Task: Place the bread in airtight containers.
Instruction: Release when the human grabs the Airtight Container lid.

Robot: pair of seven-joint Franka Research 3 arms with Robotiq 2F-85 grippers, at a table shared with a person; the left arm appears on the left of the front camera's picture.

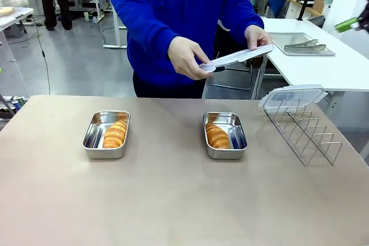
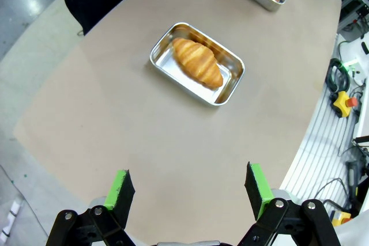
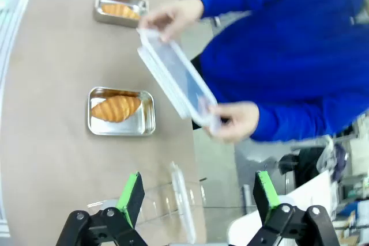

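Left croissant [image 1: 115, 134] is lying in the left container [image 1: 105, 152], right croissant [image 1: 217, 136] in the right container [image 1: 225, 154], both uncovered. A person is holding a clear lid [image 1: 237, 58] two-handed. The second lid [image 1: 293, 95] seems to be resting on the wire rack [image 1: 305, 133]. Left gripper [image 2: 190, 191] and right gripper [image 3: 198, 197] are hanging with fingers apart, empty.

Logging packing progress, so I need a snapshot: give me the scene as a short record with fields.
left croissant: in left container
right croissant: in right container
containers: both uncovered
held lid: in the person's hands
second lid: resting on wire rack
left gripper: jaws open, empty
right gripper: jaws open, empty
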